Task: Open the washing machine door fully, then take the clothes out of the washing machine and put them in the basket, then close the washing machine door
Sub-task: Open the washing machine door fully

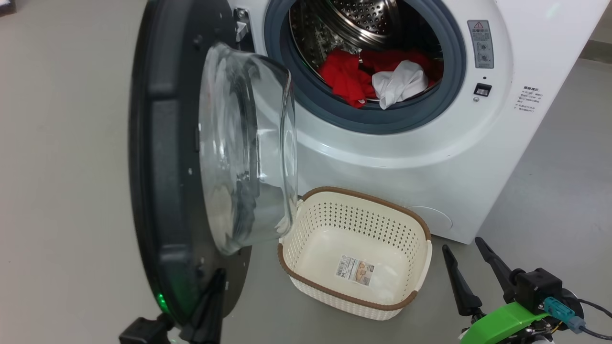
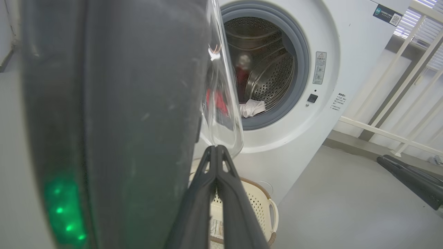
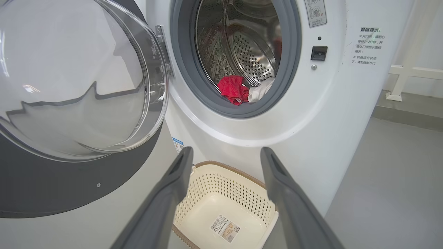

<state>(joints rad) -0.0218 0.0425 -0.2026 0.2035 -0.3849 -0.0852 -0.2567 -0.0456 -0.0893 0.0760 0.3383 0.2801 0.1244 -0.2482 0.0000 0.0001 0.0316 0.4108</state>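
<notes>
Left gripper [image 2: 216, 148] clenched on nothing, at lower rim of washing machine door [image 1: 162, 167], inner side; contact unclear. Right gripper [image 1: 461, 244] released, fingers spread, above floor just right of basket [image 1: 354, 298]. Basket empty, on floor at foot of washing machine [image 1: 406, 157]. Door stands partly open. Clothes [image 1: 349, 76], red plus white piece, at drum's front lip.
</notes>
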